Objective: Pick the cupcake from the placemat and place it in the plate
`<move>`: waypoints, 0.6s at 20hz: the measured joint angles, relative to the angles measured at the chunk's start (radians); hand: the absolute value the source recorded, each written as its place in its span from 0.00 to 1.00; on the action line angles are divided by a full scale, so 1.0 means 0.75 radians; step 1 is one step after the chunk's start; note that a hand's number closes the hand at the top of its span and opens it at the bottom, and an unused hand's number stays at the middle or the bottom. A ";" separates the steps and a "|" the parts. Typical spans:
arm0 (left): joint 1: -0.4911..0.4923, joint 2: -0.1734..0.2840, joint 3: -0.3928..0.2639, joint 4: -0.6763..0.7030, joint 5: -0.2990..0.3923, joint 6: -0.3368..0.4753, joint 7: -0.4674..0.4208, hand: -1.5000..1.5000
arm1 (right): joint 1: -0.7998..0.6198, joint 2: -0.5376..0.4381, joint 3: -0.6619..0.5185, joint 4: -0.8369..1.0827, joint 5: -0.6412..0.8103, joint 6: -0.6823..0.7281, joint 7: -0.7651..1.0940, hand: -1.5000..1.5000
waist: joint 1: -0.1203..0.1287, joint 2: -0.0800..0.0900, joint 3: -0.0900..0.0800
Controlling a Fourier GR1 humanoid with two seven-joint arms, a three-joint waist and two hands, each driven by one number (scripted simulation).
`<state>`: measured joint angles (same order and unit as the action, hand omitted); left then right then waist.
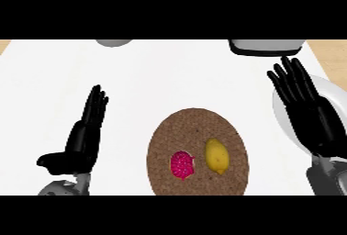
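Plainly, the cupcake sits on the mat beside a lemon, untouched. The right robot hand hangs spread over the plate; the left robot hand rests open. Light and squashy, I judge; take it by the sides.

It looked like a kitchen: a white counter held a placemat and a plate.
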<state>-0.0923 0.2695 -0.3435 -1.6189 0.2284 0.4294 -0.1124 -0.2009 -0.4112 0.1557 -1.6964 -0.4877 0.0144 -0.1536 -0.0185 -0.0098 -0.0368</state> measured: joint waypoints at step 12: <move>0.159 0.061 0.037 0.176 0.141 -0.102 0.215 0.50 | 0.171 -0.145 -0.157 -0.097 0.544 -0.680 0.263 0.00 | -0.076 -0.002 0.038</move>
<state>0.0267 0.3150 -0.3156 -1.4869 0.3339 0.3530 0.0486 -0.0724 -0.5196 0.0382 -1.7692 -0.0794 -0.4958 0.0439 -0.0752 -0.0114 -0.0086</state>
